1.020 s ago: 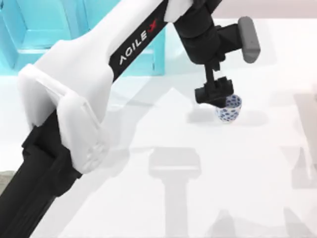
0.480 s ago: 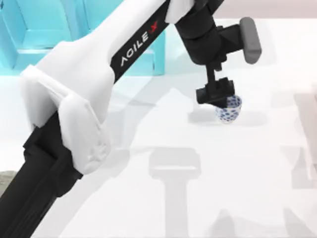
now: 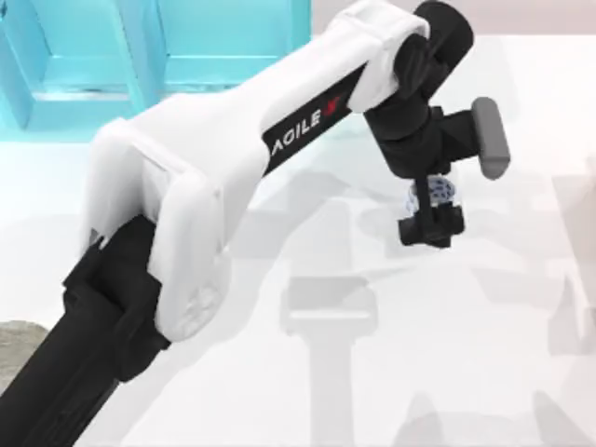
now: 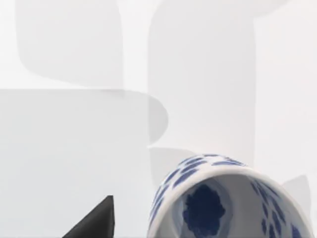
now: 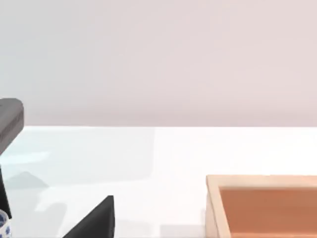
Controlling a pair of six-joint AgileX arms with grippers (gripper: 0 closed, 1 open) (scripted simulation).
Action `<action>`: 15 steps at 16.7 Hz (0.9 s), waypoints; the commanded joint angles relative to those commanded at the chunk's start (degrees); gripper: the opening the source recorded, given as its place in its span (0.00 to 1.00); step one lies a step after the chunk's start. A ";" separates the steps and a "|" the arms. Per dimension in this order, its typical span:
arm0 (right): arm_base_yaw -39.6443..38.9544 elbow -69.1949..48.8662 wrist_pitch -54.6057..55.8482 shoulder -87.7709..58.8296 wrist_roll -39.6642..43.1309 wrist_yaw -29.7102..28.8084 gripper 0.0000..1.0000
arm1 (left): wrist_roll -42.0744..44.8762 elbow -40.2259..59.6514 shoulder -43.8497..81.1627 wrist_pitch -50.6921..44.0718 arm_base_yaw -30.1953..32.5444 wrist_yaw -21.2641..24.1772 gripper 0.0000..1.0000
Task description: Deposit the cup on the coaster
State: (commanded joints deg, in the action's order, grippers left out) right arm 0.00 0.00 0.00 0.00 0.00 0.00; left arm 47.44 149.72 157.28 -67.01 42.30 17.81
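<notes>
1. Table (image 3: 307, 391): white surface, crossed with grey shadows; a turquoise rack (image 3: 140, 56) stands at the far left edge. A wooden box (image 5: 262, 206) shows in the right wrist view, near that arm.
2. Left arm (image 3: 214, 186): reaches diagonally across the table from the near left corner toward centre right, wrist turned down.
3. Coaster (image 3: 19, 340): a grey mottled sliver at the table's left edge, mostly hidden by the arm's base. Well apart from the cup.
4. Left gripper (image 3: 434, 212): fingers open beside the cup, hanging over the table right of centre.
5. Cup (image 3: 433, 194): blue and white, not yet held, still on the table. The left wrist view (image 4: 228, 198) looks into its mouth, so it appears tilted.
6. Right gripper: cannot tell whether its fingers are spread or closed.
7. Risks, judged:
   - Grip is still to come, on a thin, smooth rim; a fast swing toward the coaster could let the cup slip or rotate.
   - Long carry across the table; if released tilted, the cup may tip.
   - Coaster is partly under the arm, so the approach may be cramped and the cup could land off-centre.
</notes>
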 joint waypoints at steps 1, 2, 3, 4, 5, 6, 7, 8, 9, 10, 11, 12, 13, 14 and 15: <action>0.00 0.00 0.00 0.00 0.00 0.00 1.00 | -0.19 -0.86 0.15 0.91 0.20 -0.05 1.00; 0.00 0.00 0.00 0.00 0.00 0.00 1.00 | -0.24 -1.11 0.21 1.19 0.26 -0.06 1.00; 0.00 0.00 0.00 0.00 0.00 0.00 1.00 | -0.24 -1.11 0.21 1.19 0.26 -0.06 1.00; 0.00 0.00 0.00 0.00 0.00 0.00 1.00 | -0.24 -1.11 0.21 1.19 0.26 -0.06 1.00; 0.00 0.00 0.00 0.00 0.00 0.00 1.00 | -0.24 -1.11 0.21 1.19 0.26 -0.06 1.00; 0.00 0.00 0.00 0.00 0.00 0.00 1.00 | -0.24 -1.11 0.21 1.19 0.26 -0.06 0.92; 0.00 0.00 0.00 0.00 0.00 0.00 1.00 | -0.24 -1.11 0.21 1.19 0.26 -0.06 0.85; 0.00 0.00 0.00 0.00 0.00 0.00 1.00 | -0.24 -1.11 0.21 1.19 0.26 -0.06 0.77; 0.00 0.00 0.00 0.00 0.00 0.00 1.00 | -0.24 -1.11 0.21 1.19 0.26 -0.06 0.70; 0.00 0.00 0.00 0.00 0.00 0.00 1.00 | -0.24 -1.11 0.21 1.19 0.26 -0.06 0.62; 0.00 0.00 0.00 0.00 0.00 0.00 1.00 | -0.24 -1.11 0.21 1.19 0.26 -0.06 0.55; 0.00 0.00 0.00 0.00 0.00 0.00 1.00 | -0.24 -1.11 0.21 1.19 0.26 -0.06 0.47; 0.00 0.00 0.00 0.00 0.00 0.00 1.00 | -0.24 -1.11 0.21 1.19 0.26 -0.06 0.40; 0.00 0.00 0.00 0.00 0.00 0.00 1.00 | -0.24 -1.11 0.21 1.19 0.26 -0.06 0.32; 0.00 0.00 0.00 0.00 0.00 0.00 1.00 | -0.24 -1.11 0.21 1.19 0.26 -0.06 0.25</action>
State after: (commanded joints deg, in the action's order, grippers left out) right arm 0.00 0.00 0.00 0.00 0.00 0.00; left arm 47.20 148.61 157.48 -65.82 42.56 17.74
